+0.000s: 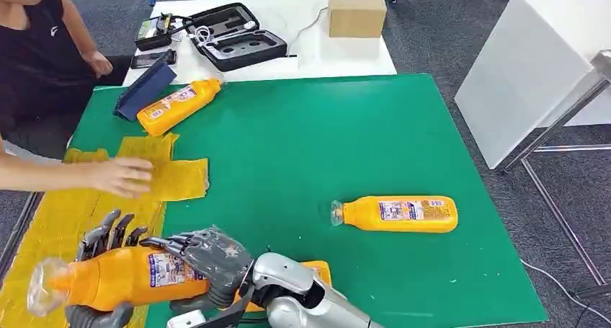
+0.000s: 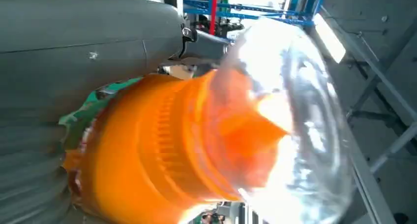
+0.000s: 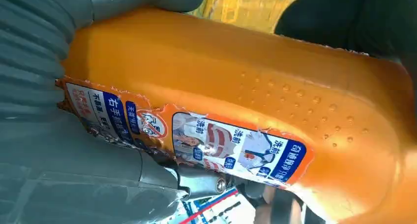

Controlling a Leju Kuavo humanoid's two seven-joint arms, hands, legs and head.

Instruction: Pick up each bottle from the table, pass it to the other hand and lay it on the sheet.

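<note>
Held bottle: an orange bottle (image 1: 137,274) with a clear cap (image 1: 45,288) lies sideways in both robot hands, low over the edge of the yellow sheet (image 1: 58,220); its cap points out over the sheet; from the left wrist the cap (image 2: 290,120) looks big and shiny; from the right wrist its picture label (image 3: 196,140) shows.
Right hand: the right hand (image 1: 205,256) wraps its fingers over the top of the bottle, near the label; it is holding the bottle.
Left hand: the left hand (image 1: 101,270) cups the bottle from behind and below, near the neck; its fingers stick up behind the bottle; it holds the bottle too.
Other bottles: one orange bottle (image 1: 396,214) lies on its side on the green table (image 1: 302,140), well apart from the hands; another orange bottle (image 1: 179,106) lies at the far side, just beside a dark blue case (image 1: 144,90).
Person: a person's hand (image 1: 122,176) moves over the yellow sheet.
Far things: an open black case (image 1: 238,36) and a cardboard box (image 1: 357,9) sit on a white table (image 1: 317,54).
</note>
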